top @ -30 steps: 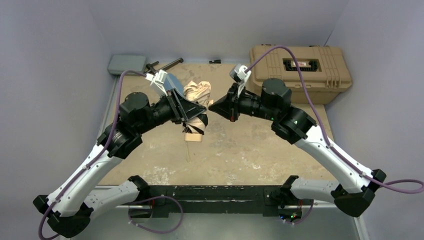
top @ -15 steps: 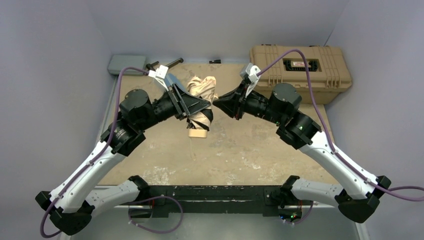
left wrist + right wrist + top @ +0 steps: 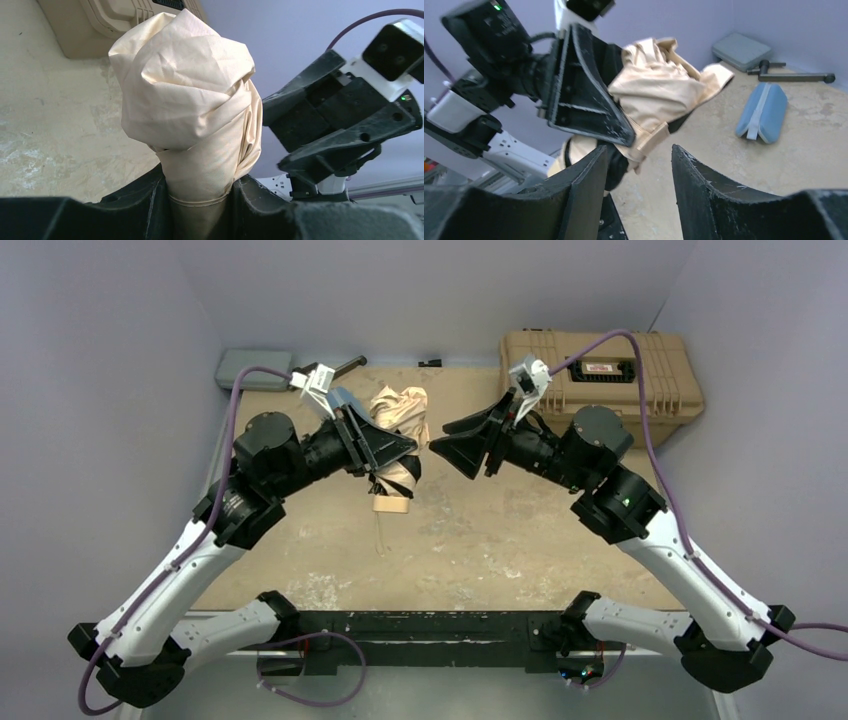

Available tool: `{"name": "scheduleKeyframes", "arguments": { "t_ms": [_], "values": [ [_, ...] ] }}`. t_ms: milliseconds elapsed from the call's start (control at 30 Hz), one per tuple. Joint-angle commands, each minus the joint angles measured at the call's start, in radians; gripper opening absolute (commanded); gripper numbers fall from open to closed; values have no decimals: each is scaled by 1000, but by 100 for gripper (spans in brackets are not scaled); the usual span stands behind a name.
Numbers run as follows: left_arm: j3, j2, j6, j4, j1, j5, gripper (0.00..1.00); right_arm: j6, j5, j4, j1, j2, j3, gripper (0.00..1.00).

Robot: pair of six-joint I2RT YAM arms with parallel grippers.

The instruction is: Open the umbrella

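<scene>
The umbrella (image 3: 400,418) is held above the middle of the table (image 3: 480,540), its beige canopy bunched and unopened, with the cream handle (image 3: 392,505) hanging at the lower end. The bundled fabric is clamped between the fingers of the left gripper (image 3: 200,200), below the crumpled top. The right gripper (image 3: 639,170) is placed just to the right of the umbrella, its fingers spread with nothing between them. A tan toolbox (image 3: 600,370) is seen at the far right, and a blue pouch (image 3: 761,112) on the table behind the umbrella.
</scene>
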Motion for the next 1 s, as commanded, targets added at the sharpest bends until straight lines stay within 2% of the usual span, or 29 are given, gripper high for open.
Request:
{"name": "scheduleKeyframes", "arguments": {
  "t_ms": [0,133,267,433,733,967],
  "values": [
    [55,-5,36,55,-5,-26,0,61,5,96,2,11,100,49],
    [69,3,51,50,-6,-23,0,63,50,68,2,49,141,47],
    [74,6,61,60,-6,-19,0,75,128,-45,2,121,202,34],
    [73,9,53,80,-5,-22,0,79,100,-90,3,163,229,31],
    [91,31,46,109,-5,-25,0,106,65,-71,3,120,157,25],
    [114,53,50,117,-6,-14,0,119,58,-58,4,100,121,25]
  ]
}}
